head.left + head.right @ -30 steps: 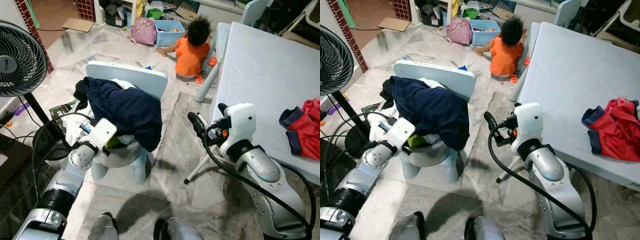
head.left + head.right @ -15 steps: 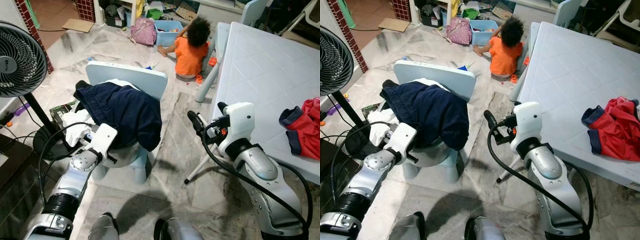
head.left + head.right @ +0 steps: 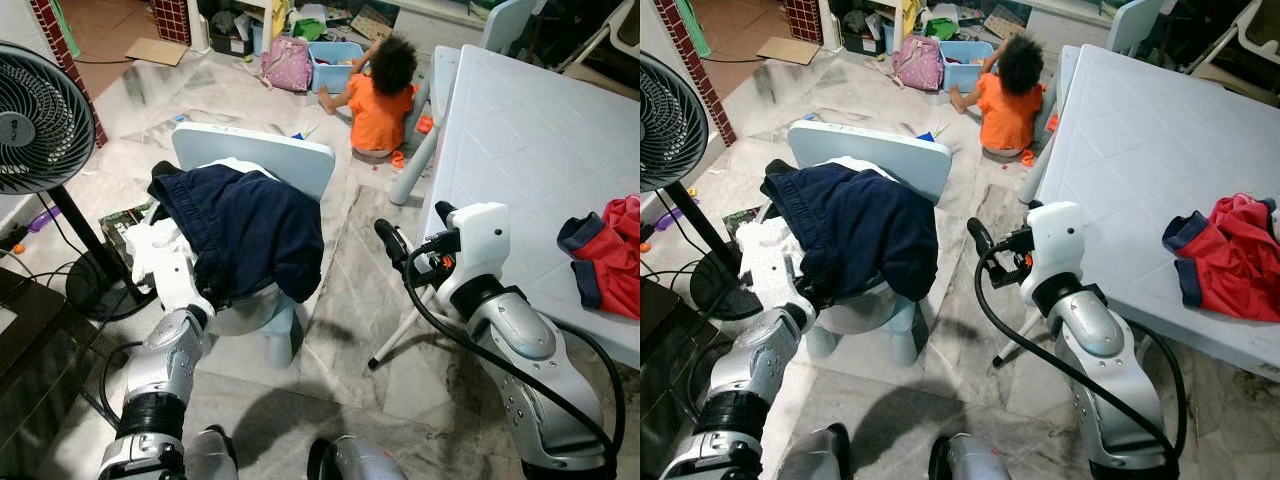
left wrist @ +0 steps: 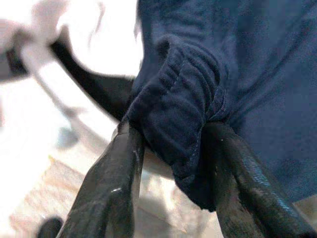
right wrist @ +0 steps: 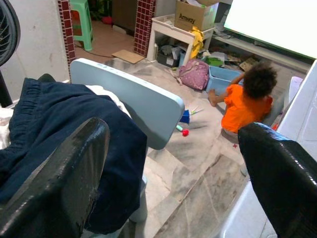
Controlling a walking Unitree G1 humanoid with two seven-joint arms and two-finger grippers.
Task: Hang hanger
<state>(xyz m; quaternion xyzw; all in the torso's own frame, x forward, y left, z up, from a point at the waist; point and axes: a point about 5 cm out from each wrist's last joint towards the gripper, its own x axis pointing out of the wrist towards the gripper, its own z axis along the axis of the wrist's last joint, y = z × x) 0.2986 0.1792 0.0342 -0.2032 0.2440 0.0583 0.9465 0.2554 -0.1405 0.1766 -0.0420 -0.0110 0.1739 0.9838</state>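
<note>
navy cloth garment (image 3: 250, 230), glossy marble floor (image 3: 350, 290)

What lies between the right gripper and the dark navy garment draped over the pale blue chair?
Nothing visible: the right gripper, open, hovers over bare marble floor beside the dark navy garment on the pale blue chair. The left gripper already pinches the garment's hem.
</note>
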